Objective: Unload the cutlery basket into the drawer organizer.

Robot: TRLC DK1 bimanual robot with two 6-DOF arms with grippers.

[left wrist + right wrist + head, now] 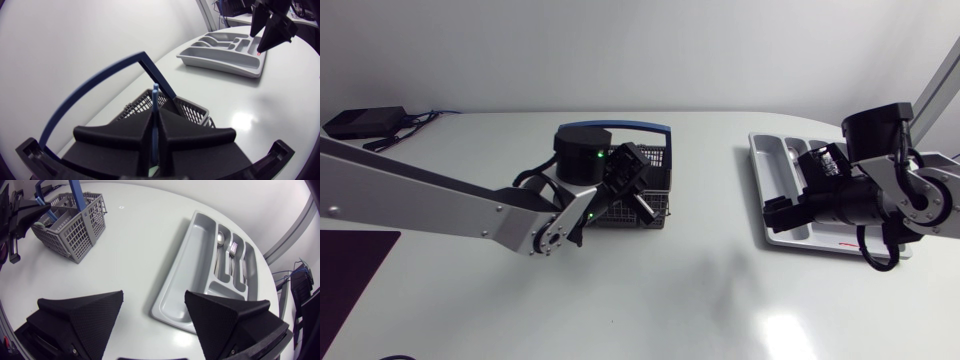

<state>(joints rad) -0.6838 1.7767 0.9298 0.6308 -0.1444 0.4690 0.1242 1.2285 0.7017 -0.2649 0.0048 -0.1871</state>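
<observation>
Left gripper (155, 121) pinches a blue piece (155, 95) over the basket (663, 172), mid-frame. My right gripper (154, 307) hangs open above the organizer (775, 180), far right, which holds a spoon (220, 239) and fork (233, 247). More is left, I think.

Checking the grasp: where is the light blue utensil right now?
In the left wrist view the light blue utensil is pinched between the fingers of the left gripper, just above the cutlery basket, left of the table's middle.

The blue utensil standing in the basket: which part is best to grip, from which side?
The top end of the blue utensil, from above: it stands upright and the basket walls in its lower part. The left gripper is shut on it there.
</observation>
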